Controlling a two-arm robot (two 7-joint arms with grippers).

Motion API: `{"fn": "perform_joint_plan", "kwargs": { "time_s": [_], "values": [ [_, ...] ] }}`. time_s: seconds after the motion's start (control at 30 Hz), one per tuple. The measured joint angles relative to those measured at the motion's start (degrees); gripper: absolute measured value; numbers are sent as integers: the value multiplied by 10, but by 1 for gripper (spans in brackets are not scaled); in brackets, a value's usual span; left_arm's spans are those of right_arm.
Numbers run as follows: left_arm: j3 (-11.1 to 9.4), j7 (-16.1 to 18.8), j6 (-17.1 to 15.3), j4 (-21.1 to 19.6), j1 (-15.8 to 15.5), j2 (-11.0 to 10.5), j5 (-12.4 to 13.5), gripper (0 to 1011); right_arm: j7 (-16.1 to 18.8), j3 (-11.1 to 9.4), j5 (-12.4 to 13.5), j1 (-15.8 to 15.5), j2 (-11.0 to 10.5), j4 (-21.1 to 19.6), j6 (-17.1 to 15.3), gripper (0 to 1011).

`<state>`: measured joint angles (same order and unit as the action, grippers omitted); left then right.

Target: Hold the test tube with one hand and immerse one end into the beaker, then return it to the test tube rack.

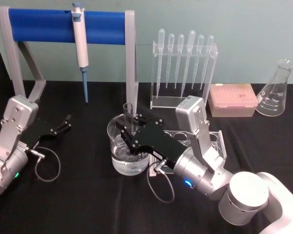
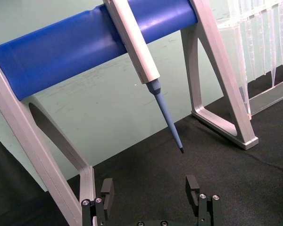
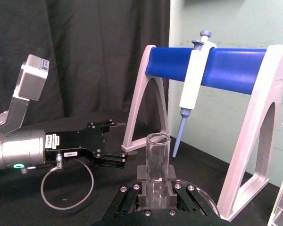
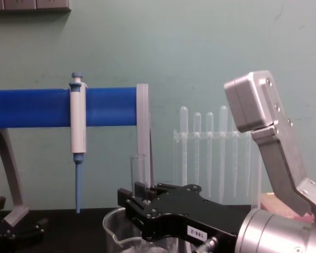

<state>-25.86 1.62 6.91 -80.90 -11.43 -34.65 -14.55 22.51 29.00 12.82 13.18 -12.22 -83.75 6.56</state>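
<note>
The test tube (image 1: 128,111) stands upright inside the beaker (image 1: 118,163), which holds some clear liquid at its bottom. The tube's lower end reaches down toward that liquid, and its open top rises above the rim. My right gripper (image 1: 130,128) is shut on the tube just above the beaker's rim. The right wrist view shows the test tube (image 3: 158,157) clamped between the fingers, with the beaker's rim (image 3: 198,190) below. The chest view has the tube (image 4: 138,169), the right gripper (image 4: 142,199) and the beaker (image 4: 111,224). My left gripper (image 1: 64,123) rests open at the left, holding nothing.
A blue-barred stand (image 1: 44,27) with a hanging pipettor (image 1: 80,44) stands at the back. A clear rack of plastic pipettes (image 1: 183,63), a pink tip box (image 1: 233,100) and a conical flask (image 1: 276,90) stand back right. A clear tube rack (image 1: 216,141) sits behind my right arm.
</note>
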Motion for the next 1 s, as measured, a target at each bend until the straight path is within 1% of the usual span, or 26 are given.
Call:
{"fn": "perform_joint_plan", "kwargs": {
  "time_s": [1.0],
  "values": [
    [0, 0, 0, 0, 0, 0, 0, 1000, 0, -1, 1, 1, -1, -1, -1, 229]
  ]
}}
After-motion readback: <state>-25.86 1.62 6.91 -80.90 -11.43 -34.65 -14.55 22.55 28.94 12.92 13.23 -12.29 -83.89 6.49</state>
